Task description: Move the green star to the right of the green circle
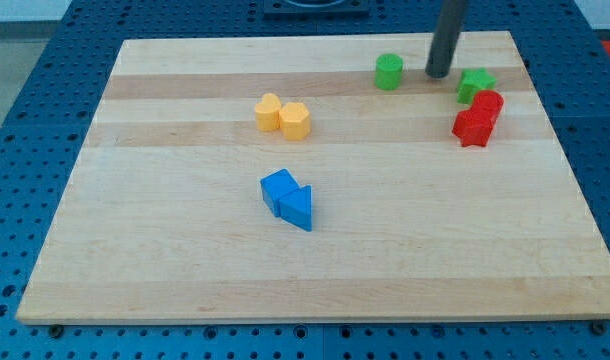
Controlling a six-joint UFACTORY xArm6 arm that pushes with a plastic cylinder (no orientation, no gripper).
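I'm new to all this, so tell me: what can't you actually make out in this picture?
- Rod above my tip: cut off by the view's top edge.
- Green star: its lower side hidden by the red blocks.
- Red blocks: the round one partly hidden by the angular one.
- Green circle: fully visible.

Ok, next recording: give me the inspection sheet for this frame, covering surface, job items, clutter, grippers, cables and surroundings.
Surface: wooden board, flat, pale with darker strips.
Job's things: green circle near the view's top; green star already to its right, touching the red blocks.
Clutter: two red blocks, two yellow blocks, two blue blocks, each pair touching.
Grippers: none fitted; my tip sits between circle and star, apart from both.
Cables: nothing seen.
Surroundings: blue perforated table around the board.
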